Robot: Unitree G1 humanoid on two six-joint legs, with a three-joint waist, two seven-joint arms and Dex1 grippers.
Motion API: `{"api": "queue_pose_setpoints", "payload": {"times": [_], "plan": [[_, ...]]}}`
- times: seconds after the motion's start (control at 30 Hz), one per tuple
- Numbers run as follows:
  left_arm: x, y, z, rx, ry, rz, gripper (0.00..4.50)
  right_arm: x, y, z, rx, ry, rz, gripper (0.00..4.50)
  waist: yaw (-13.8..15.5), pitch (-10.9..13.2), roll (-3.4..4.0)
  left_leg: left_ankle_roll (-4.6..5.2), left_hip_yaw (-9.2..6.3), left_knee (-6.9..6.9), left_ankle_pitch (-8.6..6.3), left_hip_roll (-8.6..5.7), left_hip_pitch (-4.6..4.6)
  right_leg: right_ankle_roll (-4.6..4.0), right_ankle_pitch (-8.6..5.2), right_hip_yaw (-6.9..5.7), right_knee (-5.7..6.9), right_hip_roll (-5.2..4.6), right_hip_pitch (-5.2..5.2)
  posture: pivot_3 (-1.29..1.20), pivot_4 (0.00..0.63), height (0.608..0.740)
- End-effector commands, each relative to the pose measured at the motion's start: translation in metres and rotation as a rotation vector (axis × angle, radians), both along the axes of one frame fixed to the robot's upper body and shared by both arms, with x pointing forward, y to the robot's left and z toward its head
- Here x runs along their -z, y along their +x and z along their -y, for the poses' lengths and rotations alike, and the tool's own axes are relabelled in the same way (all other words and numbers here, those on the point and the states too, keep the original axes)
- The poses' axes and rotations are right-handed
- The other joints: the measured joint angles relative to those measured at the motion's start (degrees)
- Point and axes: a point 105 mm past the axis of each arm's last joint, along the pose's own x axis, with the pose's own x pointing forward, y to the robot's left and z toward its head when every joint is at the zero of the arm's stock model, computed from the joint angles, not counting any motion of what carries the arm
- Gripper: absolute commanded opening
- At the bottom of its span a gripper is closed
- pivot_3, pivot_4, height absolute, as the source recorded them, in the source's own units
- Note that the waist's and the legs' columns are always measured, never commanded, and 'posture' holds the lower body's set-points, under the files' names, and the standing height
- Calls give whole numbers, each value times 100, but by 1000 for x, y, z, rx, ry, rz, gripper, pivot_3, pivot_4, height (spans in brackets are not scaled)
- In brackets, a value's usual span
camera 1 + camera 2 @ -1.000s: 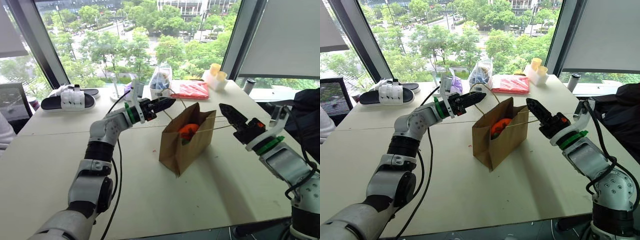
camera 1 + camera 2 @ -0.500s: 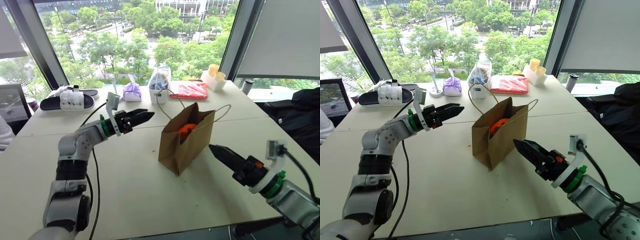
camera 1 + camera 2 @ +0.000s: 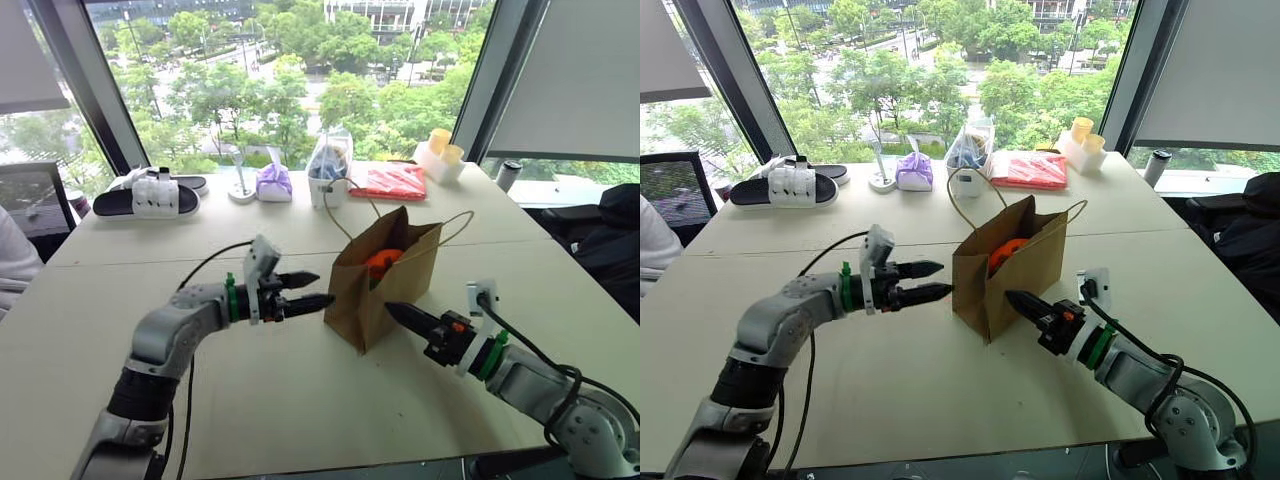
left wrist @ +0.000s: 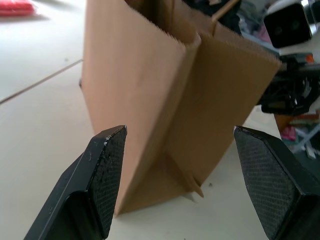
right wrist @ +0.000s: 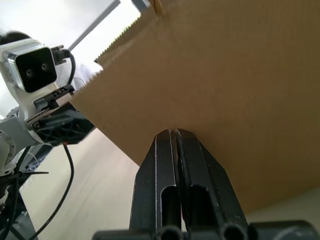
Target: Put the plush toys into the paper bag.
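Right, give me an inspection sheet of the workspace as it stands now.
Surface: pale table, seams between its panels.
Job's things: paper bag upright, mouth open; orange toy inside. Green toy: hard to make out.
Clutter: sandal, purple pouch, clear bag, red packet, yellow cups, dark can, all along the far edge.
Grippers: left claw open, aimed at the bag's side; right claw shut, tip at the bag's other side.
Cables: black cable looping from the left arm; another on the right arm.
Surroundings: windows over trees; a sleeve at the left edge.
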Motion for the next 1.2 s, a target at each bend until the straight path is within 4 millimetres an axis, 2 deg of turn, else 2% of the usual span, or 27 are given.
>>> {"api": "queue_pose_setpoints", "payload": {"times": [0.03, 0.13, 0.33, 0.67, 0.77, 0.93, 0.97, 1.07, 1.2], "plan": [[-12, -9, 19, 53, -17, 94, 3493, -9, 0, -6, -8, 7, 36, 74, 2, 0, 0, 0, 0, 0, 0, 0, 0, 0, 0, 0, 0, 0, 0, 0, 150, 740], [-8, -11, 33, 56, 6, 136, 3493, -4, 2, -8, 5, 3, 23, 74, 2, 0, 0, 0, 0, 0, 0, 0, 2, 0, 0, 0, 0, 0, 2, 0, 150, 740], [-4, -5, 47, 9, 60, 208, 3493, -1, 6, -13, 16, -4, 21, 74, -1, -1, 0, 0, 2, 0, 0, 0, 2, 0, 0, 0, 0, 0, 2, 0, 150, 740], [-19, 0, 68, -87, 20, 282, 3493, 0, 10, -11, 48, -9, 23, 74, 5, -1, 0, 1, 1, 2, 0, -1, 0, 1, 0, -1, -1, 0, 3, 0, 150, 740], [-18, 1, 69, -93, 28, 285, 2619, -1, 10, -10, 54, -6, 25, 0, -3, -1, 0, 0, 2, 0, 0, -1, 2, 1, 0, -1, 0, 1, 3, 0, 150, 740], [-13, 4, 71, -102, 61, 288, 242, -7, 8, -9, 55, 30, 35, 0, -1, -1, 0, 0, 2, 0, 0, -1, 2, 1, 0, -1, 0, 2, 3, 0, 150, 740], [-13, 5, 71, -107, 62, 288, 110, -9, 6, -7, 61, 51, 37, 0, 0, -1, 0, 0, 2, 1, 0, -1, 2, 1, 0, -1, 0, 2, 3, 0, 150, 740], [-16, 9, 70, -122, 54, 293, 110, -19, -3, 2, 62, 139, 48, 0, 14, -1, 0, 1, 0, 1, 0, -1, 0, 1, 0, -1, 0, 1, 3, 0, 150, 740], [-34, 7, 71, -79, -9, 354, 110, -21, -20, 13, 47, 174, 48, 0, 9, -1, 0, 1, -1, 1, 0, -2, -1, 1, 0, -2, -5, 1, 5, 0, 150, 740]]}}
